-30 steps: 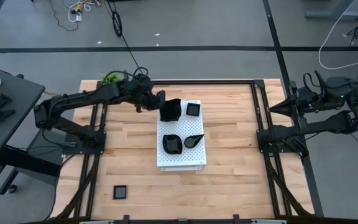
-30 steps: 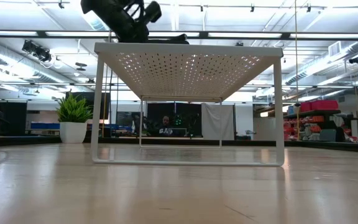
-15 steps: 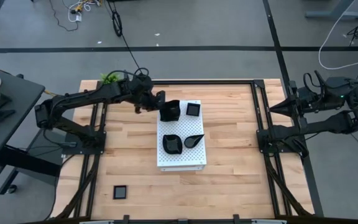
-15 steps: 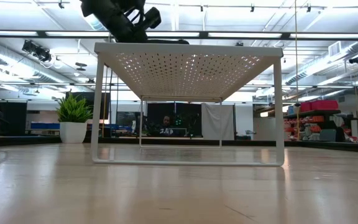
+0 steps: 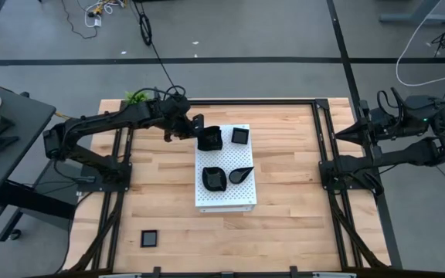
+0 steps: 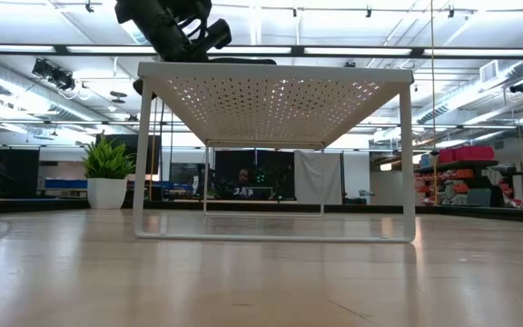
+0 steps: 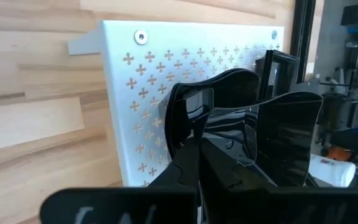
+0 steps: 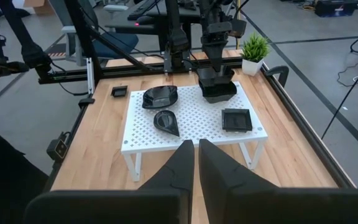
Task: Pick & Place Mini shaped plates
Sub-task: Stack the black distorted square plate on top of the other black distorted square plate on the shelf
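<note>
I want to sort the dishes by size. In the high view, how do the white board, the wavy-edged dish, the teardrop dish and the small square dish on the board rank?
1. White perforated board
2. Wavy-edged dish
3. Teardrop dish and small square dish: these look alike, so no firm order.

Low view — plates hidden atop white board (image 6: 275,86), left arm cut off.
</note>
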Available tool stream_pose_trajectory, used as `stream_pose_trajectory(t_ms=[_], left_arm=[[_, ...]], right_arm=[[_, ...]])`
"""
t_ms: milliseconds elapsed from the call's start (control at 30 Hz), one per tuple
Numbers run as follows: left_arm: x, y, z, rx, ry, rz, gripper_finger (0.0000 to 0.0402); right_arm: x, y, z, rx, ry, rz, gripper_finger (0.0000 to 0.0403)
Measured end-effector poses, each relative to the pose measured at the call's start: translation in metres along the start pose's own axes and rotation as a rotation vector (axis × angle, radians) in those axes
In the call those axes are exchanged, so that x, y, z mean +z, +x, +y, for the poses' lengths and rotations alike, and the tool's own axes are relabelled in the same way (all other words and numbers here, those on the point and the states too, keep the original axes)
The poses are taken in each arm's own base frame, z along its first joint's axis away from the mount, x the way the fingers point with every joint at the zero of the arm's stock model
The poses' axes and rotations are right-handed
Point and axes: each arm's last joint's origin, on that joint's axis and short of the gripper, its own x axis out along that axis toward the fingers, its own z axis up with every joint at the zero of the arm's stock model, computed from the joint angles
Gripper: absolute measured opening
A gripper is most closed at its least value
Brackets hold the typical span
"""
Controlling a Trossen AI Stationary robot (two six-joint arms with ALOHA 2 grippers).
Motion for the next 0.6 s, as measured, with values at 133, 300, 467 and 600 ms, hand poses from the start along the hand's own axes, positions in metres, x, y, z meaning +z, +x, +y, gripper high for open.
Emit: stream_pose_trajectory(t_ms=[133, 300, 467, 600], left_arm=[[0.0002, 0.0000, -0.0005, -0.005, 0.018, -0.002, 0.0001], [0.0004, 0.0000, -0.0005, -0.003, 0.027, -0.010, 0.0009], [0.0005, 0.0000, -0.0005, -0.003, 0.027, -0.012, 0.0030], [0.0005, 0.0000, -0.0005, -0.003, 0.023, -0.012, 0.0045]], right_arm=[[0.0000, 0.0000, 0.0000, 0.000, 0.000, 0.000, 0.0029], [0.0000, -0.0001, 0.0000, 0.000, 0.000, 0.000, 0.0029], [0.0000, 0.0000, 0.0000, 0.000, 0.000, 0.000, 0.0029], [0.0000, 0.0000, 0.0000, 0.000, 0.000, 0.000, 0.0029]])
